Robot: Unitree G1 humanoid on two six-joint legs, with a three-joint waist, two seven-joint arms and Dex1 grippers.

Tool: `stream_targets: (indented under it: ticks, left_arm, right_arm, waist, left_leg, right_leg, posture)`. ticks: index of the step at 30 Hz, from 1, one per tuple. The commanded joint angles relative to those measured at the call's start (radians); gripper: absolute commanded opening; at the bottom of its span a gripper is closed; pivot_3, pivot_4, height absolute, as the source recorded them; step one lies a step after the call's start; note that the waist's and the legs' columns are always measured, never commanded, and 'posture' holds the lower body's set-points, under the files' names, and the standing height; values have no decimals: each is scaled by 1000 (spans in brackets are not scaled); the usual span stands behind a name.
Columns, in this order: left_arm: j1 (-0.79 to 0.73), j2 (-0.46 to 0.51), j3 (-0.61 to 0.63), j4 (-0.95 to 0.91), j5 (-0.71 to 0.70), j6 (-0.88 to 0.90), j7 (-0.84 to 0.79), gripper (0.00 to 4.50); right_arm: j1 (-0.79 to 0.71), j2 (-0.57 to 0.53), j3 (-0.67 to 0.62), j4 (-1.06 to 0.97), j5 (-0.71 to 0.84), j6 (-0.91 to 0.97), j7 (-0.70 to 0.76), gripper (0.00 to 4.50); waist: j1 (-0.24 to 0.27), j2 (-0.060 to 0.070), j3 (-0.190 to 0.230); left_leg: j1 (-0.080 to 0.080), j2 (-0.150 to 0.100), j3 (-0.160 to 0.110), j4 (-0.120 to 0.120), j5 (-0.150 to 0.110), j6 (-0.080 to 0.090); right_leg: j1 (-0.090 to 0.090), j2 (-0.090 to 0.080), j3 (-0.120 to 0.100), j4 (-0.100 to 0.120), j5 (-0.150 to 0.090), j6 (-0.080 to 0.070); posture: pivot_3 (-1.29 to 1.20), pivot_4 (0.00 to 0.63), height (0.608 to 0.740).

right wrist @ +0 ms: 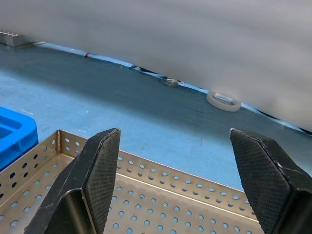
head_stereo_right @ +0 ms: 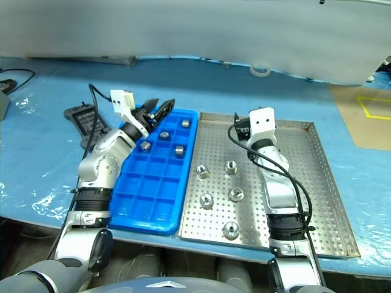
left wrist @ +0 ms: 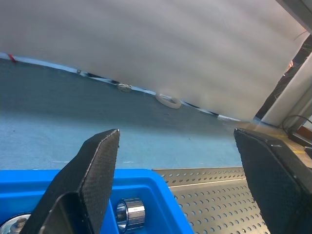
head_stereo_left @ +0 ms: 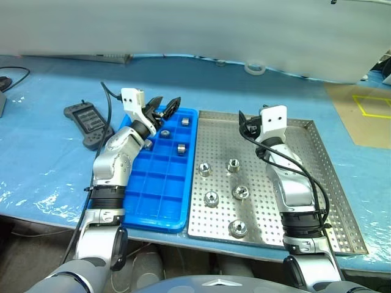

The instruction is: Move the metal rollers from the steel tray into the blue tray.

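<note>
Blue tray (head_stereo_left: 160,183) lies lengthwise beside steel tray (head_stereo_left: 305,183), seemingly touching

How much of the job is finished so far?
Four rollers already sit in the blue tray. Nothing is in hand: the left pincer hangs open over that tray, and the right pincer is open too. Five rollers are left in the steel tray.

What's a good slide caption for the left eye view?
Open left gripper over the blue tray, four metal rollers placed; five remain on the steel tray.
</note>
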Motion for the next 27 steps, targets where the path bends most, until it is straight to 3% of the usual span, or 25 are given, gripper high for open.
stream_targets:
  ticks: [1, 27]
  left_arm:
    - [-17, 11, -1, -47, -11, 3, -19, 3962]
    - [-22, 58, -35, -35, -21, 60, -134, 3962]
  right_arm:
    - [-15, -2, -5, -28, 5, -20, 0, 3737]
    - [42, -16, -31, -108, 0, 20, -18, 3737]
  waist:
    - [0, 0, 0]
    - [-4, 0, 0]
  left_leg:
    - [0, 0, 0, 0, 0, 0]
    - [0, 0, 0, 0, 0, 0]
  right_leg:
    - [0, 0, 0, 0, 0, 0]
    - [0, 0, 0, 0, 1, 1]
  posture:
    - [-97, 150, 740]
    - [-197, 150, 740]
